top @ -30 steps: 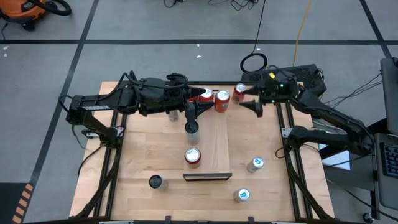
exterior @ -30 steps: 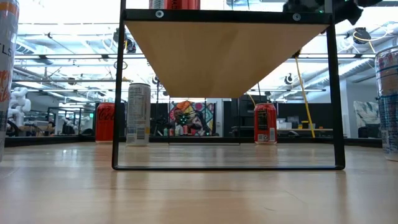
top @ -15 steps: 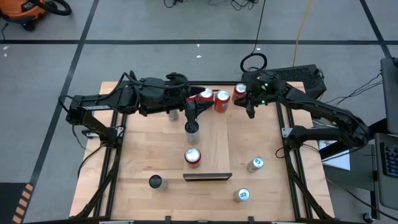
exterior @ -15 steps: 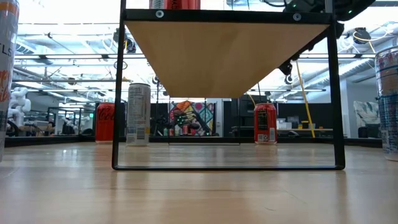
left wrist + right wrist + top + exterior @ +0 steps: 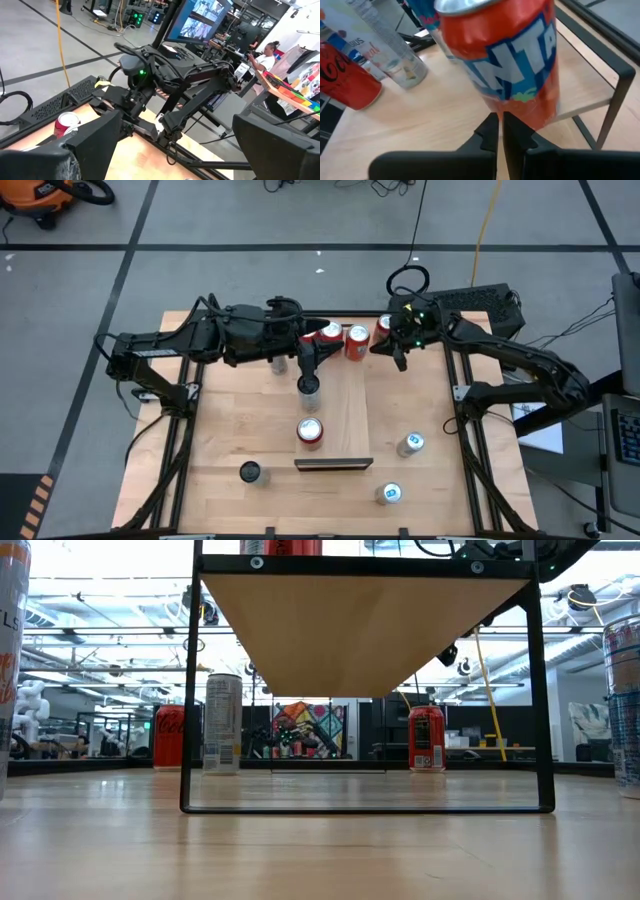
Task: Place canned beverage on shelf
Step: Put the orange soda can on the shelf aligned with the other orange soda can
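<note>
While the right gripper (image 5: 393, 352), fingers pressed together and holding nothing, sits just beside the orange can (image 5: 507, 55), it could topple it; left gripper's (image 5: 308, 366) jaws stand wide.

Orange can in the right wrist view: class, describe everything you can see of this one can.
The orange can is a metal drinks can with a bare silver top. Its orange body carries white "FANTA" lettering on a blue patch, with a small green and orange motif below. It appears to stand on the pale wooden shelf, near the black frame bar at the edge. The right hand, fingers closed together, points at its lower side; whether it touches the can cannot be told. Nothing grips the can.
</note>
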